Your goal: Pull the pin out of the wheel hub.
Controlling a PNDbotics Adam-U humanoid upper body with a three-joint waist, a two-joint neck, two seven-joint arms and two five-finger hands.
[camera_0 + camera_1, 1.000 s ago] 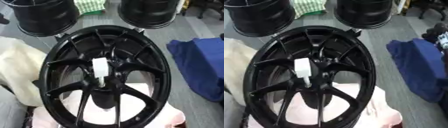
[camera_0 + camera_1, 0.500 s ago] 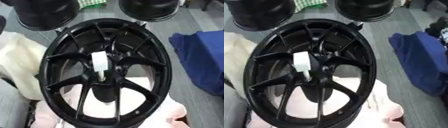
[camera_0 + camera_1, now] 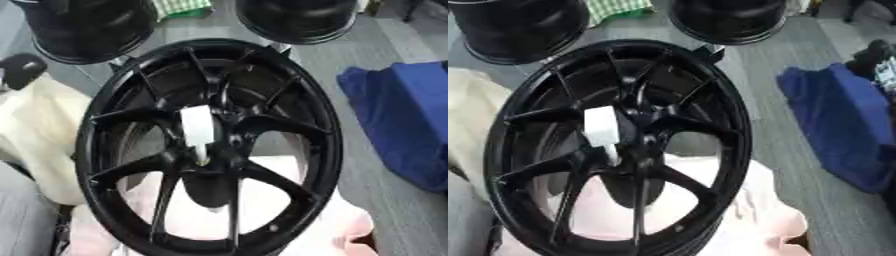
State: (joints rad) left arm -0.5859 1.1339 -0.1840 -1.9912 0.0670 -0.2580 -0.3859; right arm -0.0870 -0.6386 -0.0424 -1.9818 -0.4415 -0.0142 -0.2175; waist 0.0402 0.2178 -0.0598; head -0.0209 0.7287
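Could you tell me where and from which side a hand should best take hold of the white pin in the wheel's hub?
Probably the wide white head of the pin, from above and in front. It stands clear of the black wheel, while its thinner lower end sits in the hub between the spokes, where fingers would hardly fit.

- Our left hand shows in the left eye view, and our right hand shows in the right eye view.
- A dark rounded shape (image 3: 21, 70) sits at the left edge. It's our left hand.
- A dark lump (image 3: 874, 56) sits at the right edge. It's our right hand.
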